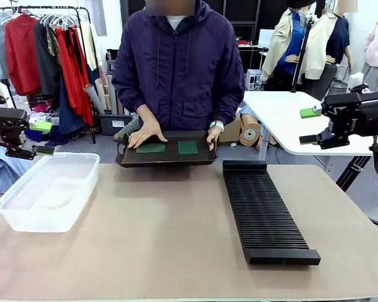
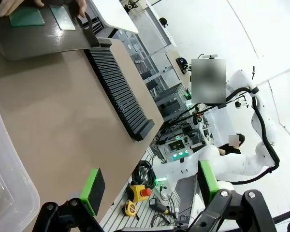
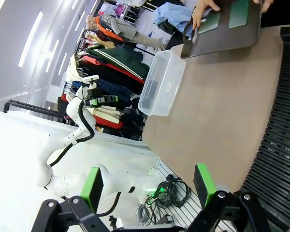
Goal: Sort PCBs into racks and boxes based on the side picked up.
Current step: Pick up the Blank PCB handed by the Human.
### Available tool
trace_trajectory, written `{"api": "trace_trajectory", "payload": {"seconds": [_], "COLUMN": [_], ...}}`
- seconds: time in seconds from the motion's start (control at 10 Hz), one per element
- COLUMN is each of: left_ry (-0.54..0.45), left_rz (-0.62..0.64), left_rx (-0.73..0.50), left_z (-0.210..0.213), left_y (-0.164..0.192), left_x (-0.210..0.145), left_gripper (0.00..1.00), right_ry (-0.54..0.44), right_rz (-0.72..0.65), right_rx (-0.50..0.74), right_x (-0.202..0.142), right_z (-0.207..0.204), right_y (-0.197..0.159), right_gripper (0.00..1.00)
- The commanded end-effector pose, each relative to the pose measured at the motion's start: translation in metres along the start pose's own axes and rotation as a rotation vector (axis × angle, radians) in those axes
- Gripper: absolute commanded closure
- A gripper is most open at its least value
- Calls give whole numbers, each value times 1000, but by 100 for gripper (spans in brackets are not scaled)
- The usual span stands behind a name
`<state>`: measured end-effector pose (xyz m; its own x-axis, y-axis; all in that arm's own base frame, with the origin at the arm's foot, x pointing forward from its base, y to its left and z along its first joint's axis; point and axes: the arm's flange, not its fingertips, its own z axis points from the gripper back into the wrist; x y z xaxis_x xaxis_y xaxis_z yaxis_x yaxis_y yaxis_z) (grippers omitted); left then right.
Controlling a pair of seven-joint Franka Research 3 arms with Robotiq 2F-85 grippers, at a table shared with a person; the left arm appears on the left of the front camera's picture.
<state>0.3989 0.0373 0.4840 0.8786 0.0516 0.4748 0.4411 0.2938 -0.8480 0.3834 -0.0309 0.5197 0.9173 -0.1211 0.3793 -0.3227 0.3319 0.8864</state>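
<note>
2 PCBs point(image 1: 150, 148) on a dark tray point(image 1: 164, 161) held by a person point(image 1: 176, 69); rack point(image 1: 264, 211), box point(image 1: 31, 220); left gripper point(image 1: 43, 138), right gripper point(image 1: 310, 126), both with fingers spread, empty.

The left claw point(image 1: 44, 138) hangs raised at the robot's far left, fingers level and pointing inward, jaws spread wide and empty. The right claw point(image 1: 309, 126) mirrors it at the far right, equally wide and empty. Across from them, the person's right hand point(image 1: 145, 133) lies flat, and their left hand point(image 1: 214, 135) is curled.
</note>
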Motion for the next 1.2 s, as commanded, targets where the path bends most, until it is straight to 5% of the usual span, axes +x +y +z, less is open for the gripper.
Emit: {"api": "trace_trajectory", "payload": {"seconds": [0.0,1.1], "left_ry": [-4,-4], "left_rz": [11,11], "left_rx": [-9,-9], "left_z": [1,1], "left_y": [-2,-2], "left_x": [0,0], "left_gripper": [0,0], "right_ry": [3,3], "right_rz": [-3,-3], "right_rx": [2,2], "right_x": [0,0], "right_z": [0,0], "right_y": [1,1], "right_gripper": [0,0]}}
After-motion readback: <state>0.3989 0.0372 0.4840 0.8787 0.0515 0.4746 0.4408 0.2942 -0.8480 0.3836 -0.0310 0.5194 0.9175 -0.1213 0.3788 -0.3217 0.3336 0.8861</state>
